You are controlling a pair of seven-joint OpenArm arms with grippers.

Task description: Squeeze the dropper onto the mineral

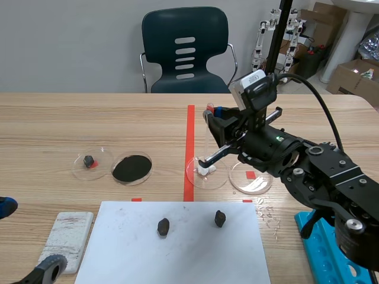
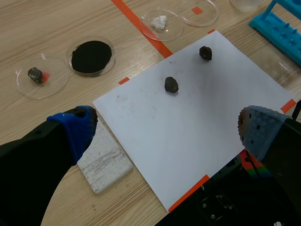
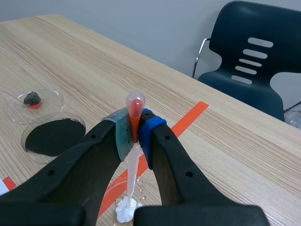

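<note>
1. Now, at the lower left of the scene frame, the left gripper (image 1: 29,236) hangs with its fingers spread wide and holds nothing. It sits beside a pale block (image 1: 66,239) at the near corner of the sheet (image 1: 177,260), well apart from the task's things.
2. On the sheet lie a stone (image 1: 163,226) and a second stone (image 1: 219,219), apart from each other.
3. Beyond the sheet, just right of the red line at mid frame, sits the dish (image 1: 190,173) that holds the white mineral (image 1: 204,170). The right gripper (image 3: 135,134) stands directly above it, its pads clamped on the dropper (image 3: 131,174) just below the round bulb end.
4. The dropper's long axis runs nearly upright, with orange liquid in the bulb on top and the tip down at the mineral. Whether the tip touches it we cannot tell. We judge that only a firmer pinch is wanted, with no travel, and that the right arm is the one placed to do it.
5. Just right of the dish is an empty dish (image 1: 251,188). Left of the line are a powder dish (image 1: 131,168) filled black and, farther left, a stone dish (image 1: 103,168) with one small dark lump.
</note>
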